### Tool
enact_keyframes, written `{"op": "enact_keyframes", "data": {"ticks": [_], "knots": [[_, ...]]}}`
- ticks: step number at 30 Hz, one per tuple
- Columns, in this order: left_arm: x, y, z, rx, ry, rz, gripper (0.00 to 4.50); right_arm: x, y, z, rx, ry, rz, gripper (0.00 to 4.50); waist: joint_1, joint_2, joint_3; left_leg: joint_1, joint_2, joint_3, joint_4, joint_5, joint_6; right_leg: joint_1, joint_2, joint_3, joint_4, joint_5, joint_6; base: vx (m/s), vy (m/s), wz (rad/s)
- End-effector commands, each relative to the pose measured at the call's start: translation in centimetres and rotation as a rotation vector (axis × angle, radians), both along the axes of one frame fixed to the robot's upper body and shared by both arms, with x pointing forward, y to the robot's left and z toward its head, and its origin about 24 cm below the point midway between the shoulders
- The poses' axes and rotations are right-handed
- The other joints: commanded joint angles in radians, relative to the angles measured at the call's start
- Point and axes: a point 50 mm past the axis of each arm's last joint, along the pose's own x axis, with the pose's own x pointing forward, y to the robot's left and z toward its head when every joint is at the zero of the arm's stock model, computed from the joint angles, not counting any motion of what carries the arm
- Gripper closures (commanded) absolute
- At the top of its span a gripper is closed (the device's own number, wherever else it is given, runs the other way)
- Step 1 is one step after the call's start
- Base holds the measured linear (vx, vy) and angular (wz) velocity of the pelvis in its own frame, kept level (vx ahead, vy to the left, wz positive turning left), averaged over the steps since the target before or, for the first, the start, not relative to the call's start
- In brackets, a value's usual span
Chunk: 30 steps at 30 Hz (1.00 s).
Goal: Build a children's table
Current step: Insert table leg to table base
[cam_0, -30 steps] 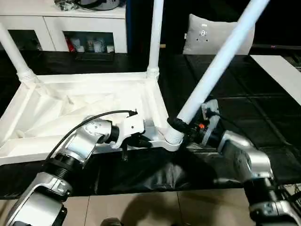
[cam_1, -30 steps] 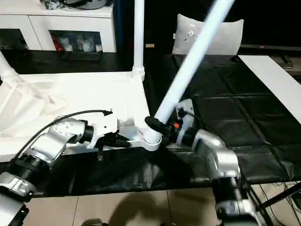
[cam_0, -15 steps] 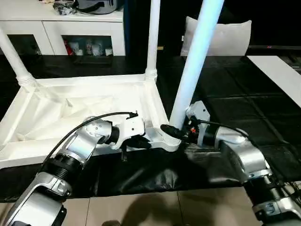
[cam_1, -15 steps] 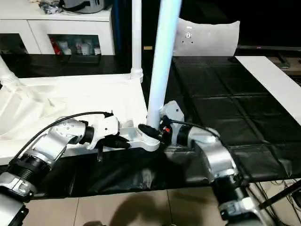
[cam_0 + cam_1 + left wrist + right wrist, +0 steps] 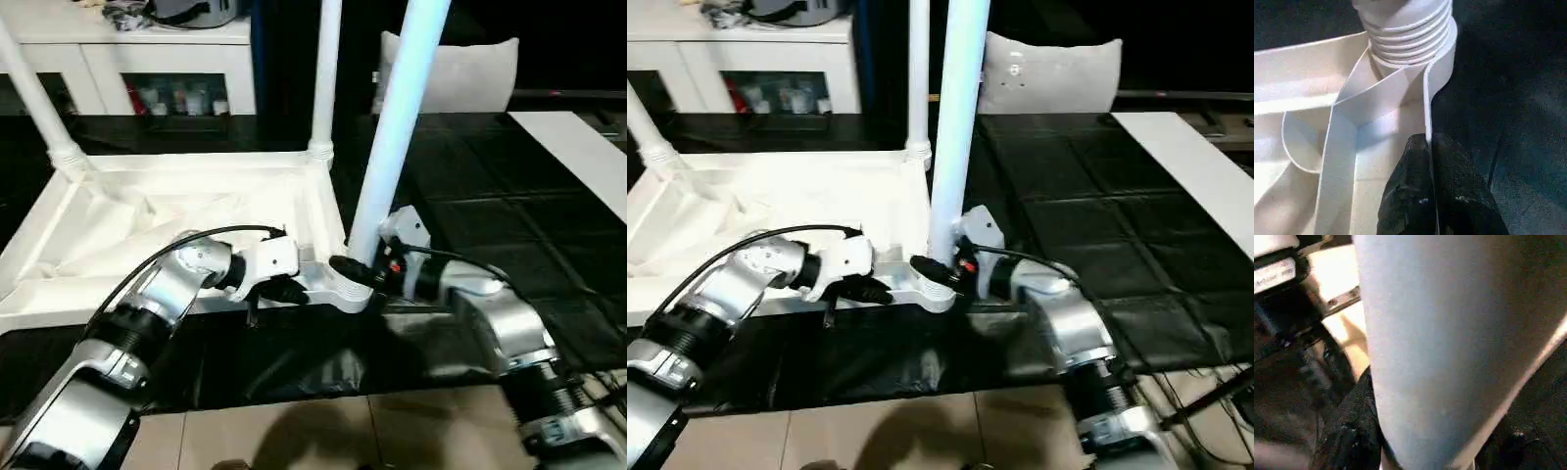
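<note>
The white children's table top [image 5: 176, 211] lies upside down on the black-sheeted work table. Two white legs [image 5: 323, 78] stand in its far corner sockets. A third leg [image 5: 392, 127] rises almost upright from the near right corner socket [image 5: 338, 292]. My right gripper [image 5: 355, 271] is shut on this leg's base, just above the socket; the right wrist view has the leg [image 5: 1440, 347] close up beside a black finger [image 5: 1352, 431]. My left gripper [image 5: 289, 291] is shut on the top's near rim beside that socket, its fingers [image 5: 1415, 196] pinching the thin wall below the threaded collar [image 5: 1410, 34].
A white cabinet [image 5: 147, 49] stands behind the work table, and a white cushion [image 5: 460, 73] leans at the back right. A white board [image 5: 578, 147] lies at the far right. The black sheet hangs over the near edge above the tiled floor [image 5: 294, 431].
The leg in my right gripper has swung from leaning far right to almost upright in the near right socket. My left gripper has kept its hold on the rim.
</note>
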Motion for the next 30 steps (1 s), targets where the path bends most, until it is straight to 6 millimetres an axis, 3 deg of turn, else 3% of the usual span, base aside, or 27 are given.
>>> {"op": "enact_keyframes", "data": {"ticks": [1, 5, 6, 7, 8, 9, 10, 12, 13, 14, 17, 18, 19, 21, 23, 24, 25, 26, 27, 28, 29, 30], "knots": [[0.1, 0.6, 0.8, -0.037, -0.023, 0.122, 4.5, -0.9, -1.1, -3.8, -0.089, 0.182, -0.118, 2.61, -0.01, 0.019, -0.038, 0.009, 0.01, -0.006, -0.085, -0.441, -0.001, 0.038, -0.048, 0.022, -0.106, -0.643, -0.036, 0.0, 0.0, 0.0], [-1.1, 0.0, 0.6, -0.081, 0.004, 0.211, 4.5, -0.2, -0.6, -3.7, -0.086, 0.176, -0.226, 2.61, -0.037, 0.023, -0.029, 0.008, 0.009, -0.012, -0.088, -0.495, 0.001, 0.036, -0.041, 0.005, -0.122, -0.672, -0.022, 0.0, 0.0, 0.0], [-1.8, -0.7, 0.5, -0.1, 0.008, 0.257, 4.5, 0.3, -0.4, -3.6, -0.078, 0.174, -0.282, 2.61, -0.044, 0.03, -0.03, 0.007, 0.01, -0.017, -0.09, -0.513, 0.002, 0.042, -0.043, 0.001, -0.124, -0.658, -0.019, 0.0, 0.0, 0.0], [-1.9, -0.7, 0.6, -0.102, 0.009, 0.263, 4.5, 0.4, -0.4, -3.6, -0.077, 0.174, -0.288, 2.61, -0.056, 0.031, -0.027, -0.006, 0.015, -0.024, -0.097, -0.527, -0.001, 0.054, -0.042, -0.007, -0.117, -0.645, -0.017, 0.0, 0.0, 0.0], [-2.3, -1.0, 0.6, -0.11, 0.012, 0.285, 4.5, 0.6, -0.3, -3.5, -0.073, 0.175, -0.312, 2.61, -0.059, 0.038, -0.027, -0.002, 0.019, -0.024, -0.099, -0.547, -0.002, 0.056, -0.042, -0.009, -0.12, -0.634, -0.018, 0.0, 0.0, 0.0], [-2.7, -1.6, 0.6, -0.116, 0.01, 0.308, 4.5, 0.9, -0.1, -3.4, -0.072, 0.172, -0.334, 2.61, -0.075, 0.035, -0.023, 0.003, 0.025, -0.03, -0.104, -0.595, 0.001, 0.058, -0.041, -0.02, -0.122, -0.609, -0.022, 0.0, 0.0, 0.0], [-3.1, -2.2, 0.7, -0.119, 0.008, 0.328, 4.5, 1.1, 0.1, -3.4, -0.072, 0.172, -0.343, 2.61, -0.085, 0.034, -0.02, -0.001, 0.029, -0.036, -0.109, -0.631, 0.002, 0.064, -0.043, -0.02, -0.118, -0.592, -0.023, 0.0, 0.0, 0.0], [-3.4, -3.5, 0.7, -0.115, -0.011, 0.368, 4.5, 1.4, 0.6, -3.2, -0.076, 0.159, -0.341, 2.61, -0.091, 0.034, -0.017, 0.006, 0.026, -0.038, -0.107, -0.643, 0.003, 0.059, -0.046, -0.02, -0.123, -0.602, -0.025, 0.0, 0.0, 0.0], [-3.4, -4.0, 0.7, -0.111, -0.026, 0.392, 4.5, 1.4, 1.0, -3.2, -0.074, 0.162, -0.319, 2.61, -0.096, 0.028, -0.015, 0.017, 0.009, -0.03, -0.089, -0.606, 0.009, 0.044, -0.053, -0.025, -0.141, -0.666, -0.017, 0.0, 0.0, 0.0], [-3.3, -4.1, 0.7, -0.112, -0.027, 0.396, 4.5, 1.4, 1.1, -3.2, -0.074, 0.164, -0.316, 2.61, -0.095, 0.027, -0.014, 0.019, 0.004, -0.028, -0.085, -0.592, 0.013, 0.042, -0.053, -0.029, -0.149, -0.686, -0.009, 0.0, 0.0, 0.0], [-2.8, -4.1, 0.7, -0.106, -0.051, 0.427, 4.5, 1.3, 1.4, -3.1, -0.075, 0.169, -0.296, 2.61, -0.099, 0.031, -0.011, 0.008, 0.008, -0.035, -0.089, -0.599, 0.018, 0.055, -0.05, -0.047, -0.154, -0.693, 0.025, 0.0, 0.0, 0.0], [-2.4, -3.8, 0.9, -0.097, -0.073, 0.43, 4.5, 1.2, 1.6, -3.2, -0.078, 0.174, -0.269, 2.61, -0.098, 0.037, -0.013, 0.012, 0.009, -0.036, -0.09, -0.613, 0.018, 0.054, -0.049, -0.047, -0.153, -0.688, 0.027, 0.0, 0.0, 0.0], [-2.4, -3.7, 1.1, -0.096, -0.079, 0.429, 4.5, 1.1, 1.7, -3.3, -0.073, 0.18, -0.26, 2.61, -0.1, 0.035, -0.009, 0.024, 0.009, -0.036, -0.088, -0.647, 0.021, 0.044, -0.045, -0.053, -0.158, -0.695, 0.031, 0.0, 0.0, 0.0], [-2.4, -3.4, 1.2, -0.087, -0.086, 0.439, 4.5, 1.2, 1.7, -3.3, -0.066, 0.183, -0.258, 2.61, -0.104, 0.039, -0.005, 0.019, 0.012, -0.04, -0.093, -0.666, 0.02, 0.053, -0.042, -0.063, -0.158, -0.714, 0.046, 0.0, 0.0, 0.0], [-2.3, -3.3, 1.1, -0.081, -0.09, 0.449, 4.5, 1.3, 1.7, -3.2, -0.066, 0.178, -0.26, 2.61, -0.099, 0.051, 0.003, -0.004, 0.041, -0.053, -0.129, -0.761, 0.016, 0.078, -0.034, -0.046, -0.105, -0.65, 0.033, 0.0, 0.0, 0.0], [-2.3, -3.2, 1.1, -0.077, -0.093, 0.454, 4.5, 1.4, 1.7, -3.2, -0.066, 0.176, -0.261, 2.61, -0.087, 0.06, 0.011, -0.034, 0.063, -0.055, -0.17, -0.834, 0.011, 0.104, -0.02, -0.038, -0.038, -0.592, 0.017, -0.034, -0.069, 0.11], [-2.1, -2.8, 1.0, -0.072, -0.096, 0.471, 4.5, 1.6, 1.6, -3.1, -0.061, 0.165, -0.26, 2.61, -0.05, 0.032, 0.0, -0.024, 0.088, -0.019, -0.205, -0.847, 0.044, 0.096, -0.017, 0.068, 0.106, -0.274, -0.04, -0.034, -0.069, 0.11], [-2.0, -2.7, 1.0, -0.075, -0.097, 0.479, 4.5, 1.7, 1.7, -3.1, -0.053, 0.162, -0.256, 2.26, -0.037, 0.012, 0.008, 0.02, 0.043, -0.009, -0.16, -0.784, 0.019, 0.044, -0.013, 0.07, 0.004, -0.562, -0.005, 0.019, -0.13, 0.22], [-1.9, -2.5, 1.0, -0.077, -0.097, 0.484, 4.5, 1.9, 1.7, -3.0, -0.048, 0.155, -0.255, 1.91, -0.044, -0.021, 0.035, 0.171, -0.088, 0.038, 0.121, -0.397, 0.018, -0.164, -0.059, 0.001, -0.252, -1.202, 0.097, 0.037, -0.091, -0.12], [-1.9, -2.4, 1.0, -0.079, -0.096, 0.486, 4.5, 1.9, 1.7, -2.9, -0.044, 0.152, -0.255, 1.91, -0.06, -0.005, 0.016, 0.055, -0.055, -0.007, 0.077, -0.291, 0.054, 0.001, -0.141, 0.024, -0.194, -1.187, 0.081, 0.037, -0.091, -0.12], [-1.8, -2.2, 1.0, -0.092, -0.091, 0.491, 4.5, 2.1, 1.6, -2.9, -0.046, 0.147, -0.257, 1.91, -0.049, 0.008, 0.001, 0.007, -0.023, -0.022, 0.013, -0.305, 0.054, 0.08, -0.144, 0.018, -0.15, -1.048, 0.082, 0.084, 0.046, -0.51], [-1.7, -2.2, 1.0, -0.101, -0.087, 0.494, 4.5, 2.2, 1.5, -2.8, -0.054, 0.133, -0.251, 1.88, -0.054, 0.015, -0.011, -0.006, 0.008, -0.051, -0.045, -0.383, 0.051, 0.083, -0.085, -0.016, -0.108, -0.788, 0.091, 0.067, 0.044, -0.33]]}}
